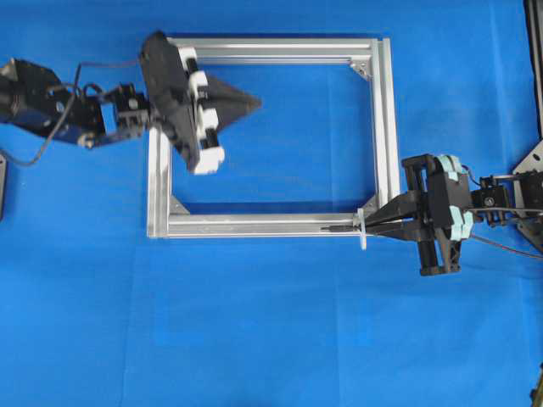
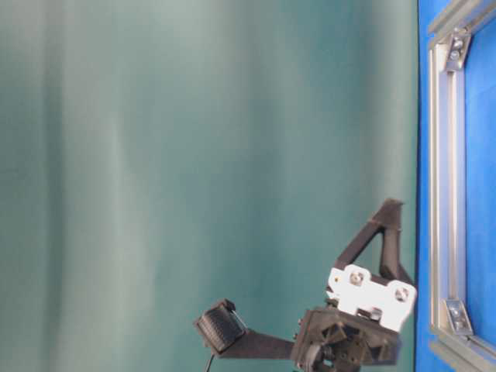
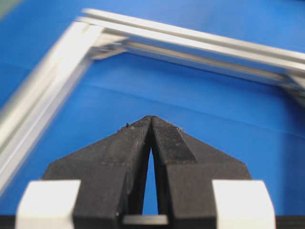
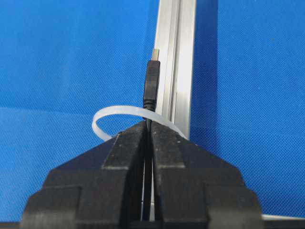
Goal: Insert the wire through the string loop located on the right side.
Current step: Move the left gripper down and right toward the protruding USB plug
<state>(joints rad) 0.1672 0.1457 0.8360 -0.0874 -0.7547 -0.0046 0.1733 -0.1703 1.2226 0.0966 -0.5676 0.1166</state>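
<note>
In the right wrist view my right gripper (image 4: 148,124) is shut on the thin black wire, whose dark plug (image 4: 151,88) sticks out past the fingertips. The whitish string loop (image 4: 119,109) arches over the wire just ahead of the tips, and the plug lies beyond it along the silver frame rail (image 4: 178,57). From overhead, the right gripper (image 1: 371,223) sits at the frame's lower right corner, with the loop (image 1: 362,231) and the plug (image 1: 337,228) to its left. My left gripper (image 1: 254,103) hovers over the frame's upper left, shut and empty; its tips (image 3: 151,118) meet.
The silver aluminium frame (image 1: 386,127) lies flat on the blue cloth, with triangular brackets in its corners (image 1: 363,66). A black stand (image 1: 530,170) is at the right edge. In the table-level view the left gripper's fingers (image 2: 385,232) rise beside the frame (image 2: 446,155).
</note>
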